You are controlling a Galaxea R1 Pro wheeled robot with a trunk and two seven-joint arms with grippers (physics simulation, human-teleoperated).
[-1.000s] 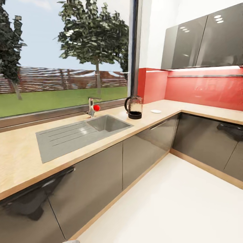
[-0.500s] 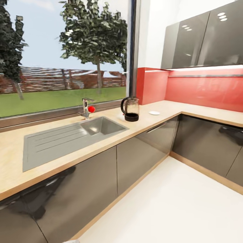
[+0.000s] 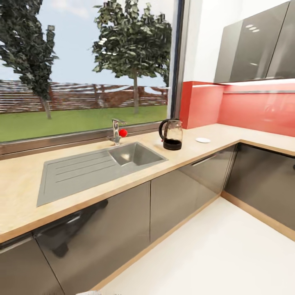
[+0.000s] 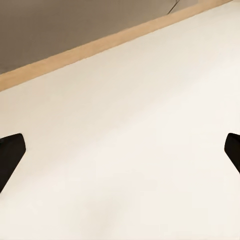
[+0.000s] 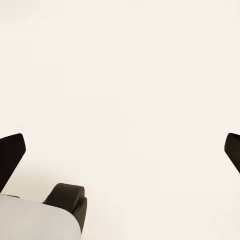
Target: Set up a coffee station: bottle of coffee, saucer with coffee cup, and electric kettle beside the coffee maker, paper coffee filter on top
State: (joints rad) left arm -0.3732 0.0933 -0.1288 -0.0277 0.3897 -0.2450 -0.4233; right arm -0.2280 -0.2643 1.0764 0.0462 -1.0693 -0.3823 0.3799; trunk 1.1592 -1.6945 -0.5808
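The glass electric kettle (image 3: 172, 134) with a black base and handle stands on the wooden countertop (image 3: 24, 192) to the right of the sink. A small white saucer (image 3: 203, 140) lies on the counter a little further right, near the red backsplash. In the left wrist view, my left gripper (image 4: 120, 150) is open, its black fingertips (image 4: 10, 155) wide apart over the pale floor. My right gripper (image 5: 120, 150) is likewise open above the floor, with nothing between its fingers. The coffee maker, coffee bottle, filter and cup are out of view.
A grey sink with drainboard (image 3: 94, 166) and a tap with a red knob (image 3: 118, 132) sit under the large window. Dark glossy cabinets (image 3: 123, 221) run below the L-shaped counter and wall cabinets (image 3: 254, 49) hang at the right. A part of the robot's base (image 5: 55, 215) lies below the right gripper.
The head camera has shifted, so the whole kitchen scene sits further right in the picture than half a second ago. The kettle and saucer stay in place on the counter.
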